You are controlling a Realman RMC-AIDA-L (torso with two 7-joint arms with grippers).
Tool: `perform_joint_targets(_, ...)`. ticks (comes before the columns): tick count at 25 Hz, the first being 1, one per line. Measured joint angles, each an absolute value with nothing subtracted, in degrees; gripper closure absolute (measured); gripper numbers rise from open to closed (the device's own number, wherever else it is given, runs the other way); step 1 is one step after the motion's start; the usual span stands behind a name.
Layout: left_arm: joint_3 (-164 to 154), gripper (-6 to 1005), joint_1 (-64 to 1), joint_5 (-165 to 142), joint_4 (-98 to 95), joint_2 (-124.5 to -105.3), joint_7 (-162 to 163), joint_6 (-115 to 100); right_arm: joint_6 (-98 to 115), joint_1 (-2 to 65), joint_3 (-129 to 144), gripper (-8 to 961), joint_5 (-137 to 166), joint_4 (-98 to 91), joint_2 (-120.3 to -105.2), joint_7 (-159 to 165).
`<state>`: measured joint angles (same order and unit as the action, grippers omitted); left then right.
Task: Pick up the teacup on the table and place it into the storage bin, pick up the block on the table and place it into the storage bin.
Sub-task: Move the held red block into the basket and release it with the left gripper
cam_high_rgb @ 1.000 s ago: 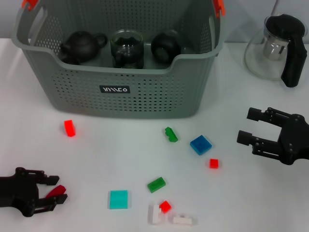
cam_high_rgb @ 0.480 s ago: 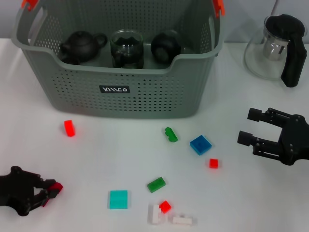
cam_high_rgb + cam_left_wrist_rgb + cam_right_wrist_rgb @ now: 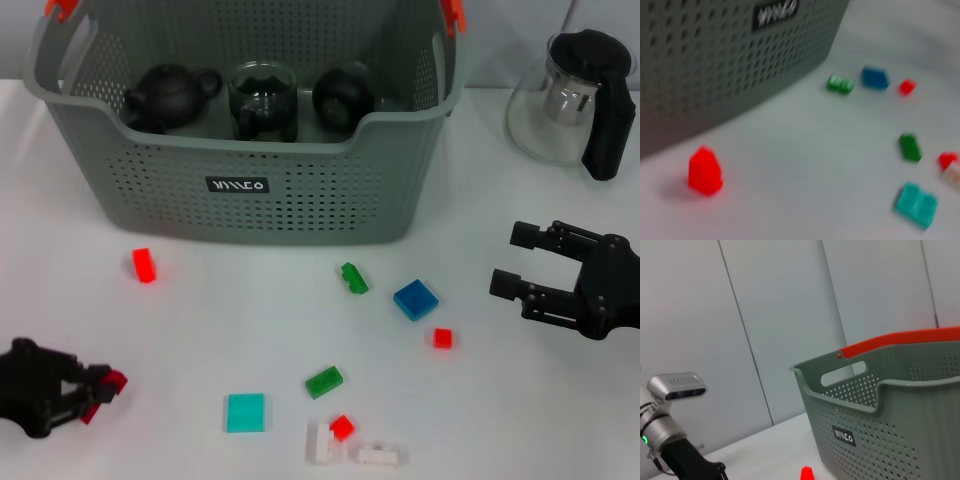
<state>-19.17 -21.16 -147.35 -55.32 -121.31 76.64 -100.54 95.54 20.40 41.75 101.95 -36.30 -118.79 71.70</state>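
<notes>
- Nearest the robot, at the near left corner of the bench (image 3: 200, 320), the left claw (image 3: 100, 388) is clamped on a small red block (image 3: 107, 384); the red piece shows between its fingertips in the head view.
- My reading is that the block half of the task is in hand: a grasp has been made, and the carry to the storage bin (image 3: 250, 190) is not yet done.
- The next move calls for lifting the red block clear of the bench, taking it up over the bin's near wall, which is tall, and letting go only once it is above the open inside.
- Loose pieces lie near the front middle: a teal tile (image 3: 245, 412), a green brick (image 3: 324, 381), and a red cube (image 3: 342, 427) touching white pieces (image 3: 320, 444).
- Farther out lie a blue tile (image 3: 415, 299), another green brick (image 3: 353, 278), a small red square (image 3: 443, 338), and, off to the left, a red brick (image 3: 144, 264) just before the bin.
- The right claw (image 3: 518, 262) hovers at the right with its fingers apart, holding nothing, well away from the work.
- Farthest back, the bin holds a dark teapot (image 3: 168, 95), a glass cup (image 3: 263, 100) and a dark round cup (image 3: 343, 94), so the teacup part looks finished.
- A glass pitcher (image 3: 575, 95) stands on the bench to the bin's right.
</notes>
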Motion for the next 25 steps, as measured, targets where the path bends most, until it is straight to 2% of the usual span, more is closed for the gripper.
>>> perform_joint_targets(10,-5.28,826,-27.78,-141.8,-45.47,-115.27,77.59,-117.85,95.44,20.56,41.8,146,101.95,-36.3,-118.86,71.46)
perform_joint_targets(16,-7.72,826,-32.29,-131.77,-38.6,-114.72,81.93,-118.58,95.51,20.81,41.72,146,101.95,-36.3,-118.91,71.39)
perform_joint_targets(25,-9.87,827,-44.81,-117.33,-38.13,-113.04,91.99,-115.15,95.54,21.48,41.87,147,101.95,-36.29,-119.08,71.28)
